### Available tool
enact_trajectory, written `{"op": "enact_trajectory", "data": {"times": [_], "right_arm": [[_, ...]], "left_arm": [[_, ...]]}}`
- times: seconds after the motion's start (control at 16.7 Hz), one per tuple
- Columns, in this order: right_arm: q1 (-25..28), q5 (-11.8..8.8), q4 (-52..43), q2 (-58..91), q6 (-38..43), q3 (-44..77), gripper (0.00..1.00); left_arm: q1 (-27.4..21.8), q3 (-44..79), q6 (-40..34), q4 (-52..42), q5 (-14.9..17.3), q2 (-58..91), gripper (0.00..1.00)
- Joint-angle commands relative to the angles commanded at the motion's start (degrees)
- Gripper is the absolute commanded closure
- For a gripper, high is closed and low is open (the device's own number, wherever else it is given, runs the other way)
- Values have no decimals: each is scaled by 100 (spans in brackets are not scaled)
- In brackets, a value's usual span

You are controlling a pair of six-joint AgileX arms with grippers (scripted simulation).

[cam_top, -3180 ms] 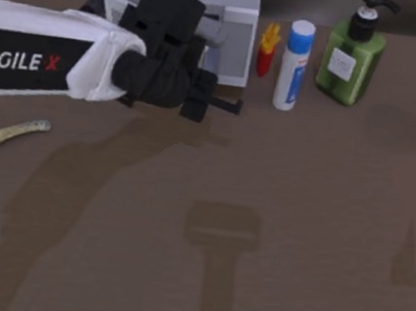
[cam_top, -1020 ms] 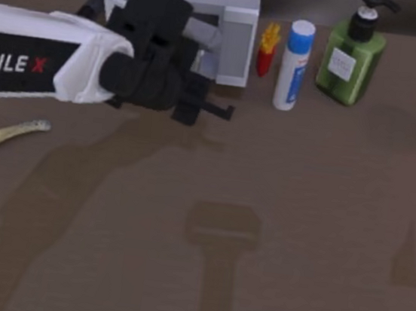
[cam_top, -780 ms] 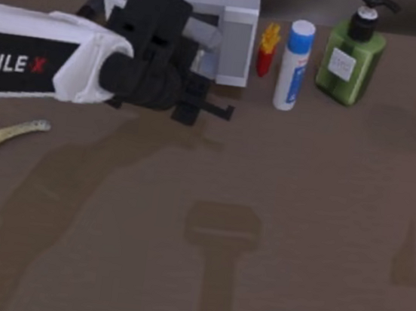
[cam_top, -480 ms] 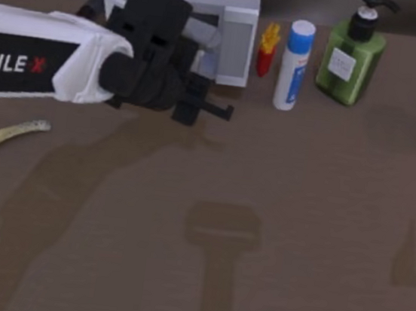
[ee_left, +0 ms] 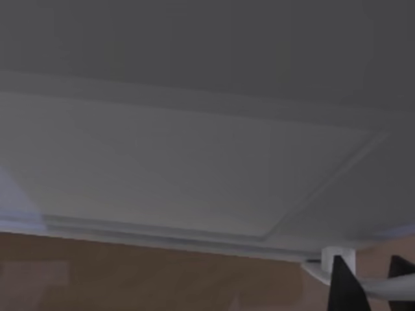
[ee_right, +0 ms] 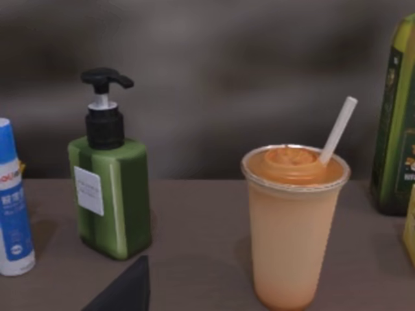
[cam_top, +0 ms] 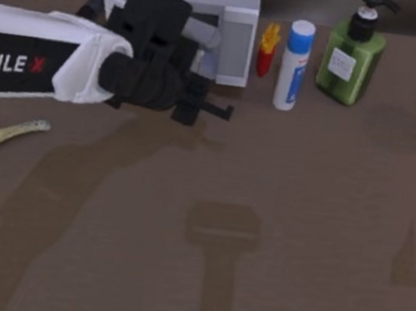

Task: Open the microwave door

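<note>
the left gripper (cam_top: pixel 212 110), grip unclear, sits at the microwave door (cam_top: pixel 199 44): light, stiff, best pulled by its free right edge.

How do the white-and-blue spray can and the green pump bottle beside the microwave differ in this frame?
The spray can is a slim white cylinder with a blue cap and label; the pump bottle is a wider, squarish green body with a black pump head. The can stands closer to the microwave, with the bottle farther toward the table's right. Both stand upright along the back of the table, untouched by either arm.
</note>
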Motion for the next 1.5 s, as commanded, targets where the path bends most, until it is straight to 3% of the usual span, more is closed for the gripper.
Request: {"op": "enact_trajectory", "data": {"times": [0.78, 1.5], "right_arm": [[0, 0, 0, 0, 0, 0, 0], [0, 0, 0, 0, 0, 0, 0]], "left_arm": [[131, -226, 354, 54, 305, -163, 100], [131, -226, 354, 54, 305, -163, 100]]}}
